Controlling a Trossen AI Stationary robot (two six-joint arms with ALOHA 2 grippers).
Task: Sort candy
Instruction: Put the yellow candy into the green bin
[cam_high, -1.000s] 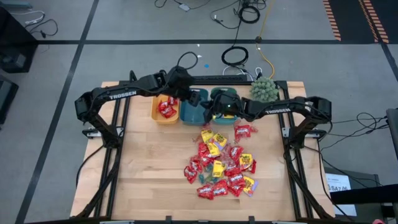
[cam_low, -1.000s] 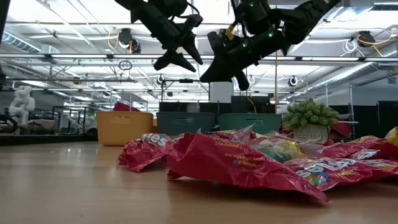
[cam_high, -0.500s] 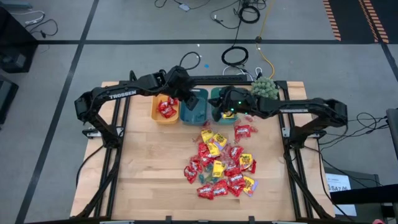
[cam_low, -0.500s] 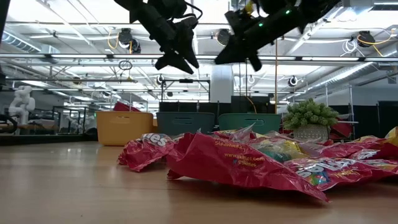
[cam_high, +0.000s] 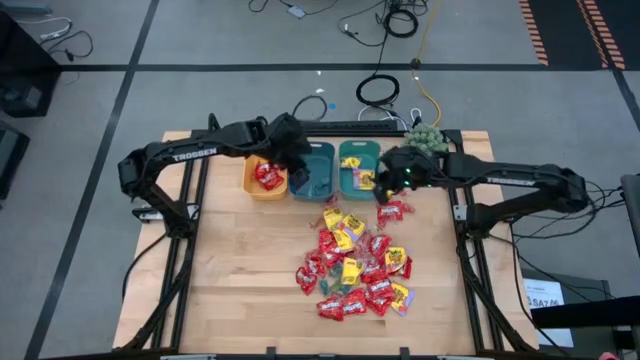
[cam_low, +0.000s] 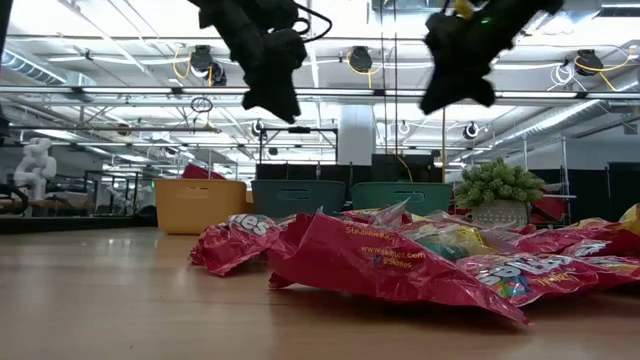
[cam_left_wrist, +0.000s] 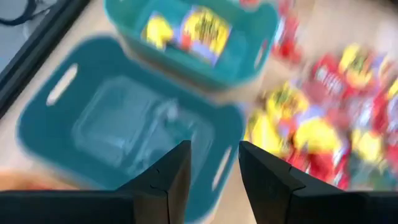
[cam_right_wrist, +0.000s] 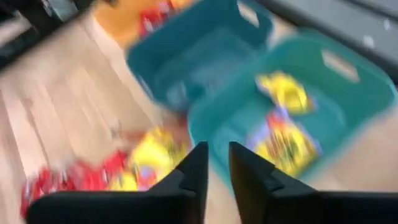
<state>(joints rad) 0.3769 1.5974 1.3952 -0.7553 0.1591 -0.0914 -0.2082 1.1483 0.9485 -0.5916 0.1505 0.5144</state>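
Observation:
The candy pile (cam_high: 358, 262) of shiny red and yellow packets lies on the wooden table's right half; in the low view it fills the foreground (cam_low: 400, 255). Red packets lie in the orange bin (cam_high: 265, 176), and yellow packets in the green-teal bin (cam_high: 358, 168) (cam_right_wrist: 283, 118). The blue-teal bin (cam_high: 312, 170) (cam_left_wrist: 130, 124) stands between them. My left gripper (cam_high: 292, 158) (cam_left_wrist: 214, 165) hangs open and empty above the orange and blue-teal bins. My right gripper (cam_high: 384, 182) (cam_right_wrist: 217, 165) hovers by the green-teal bin's right side, open by a narrow gap, holding nothing.
The three bins stand in a row along the table's far edge. A green spiky plant (cam_high: 425, 142) (cam_low: 497, 185) sits at the far right corner, just behind my right arm. Bare wood stretches over the table's left half (cam_high: 240, 270).
My right gripper has drawn back from above the green-teal bin toward the table's right edge and risen, uncovering the yellow packets in that bin. My left gripper has stayed above the bins and turned somewhat.

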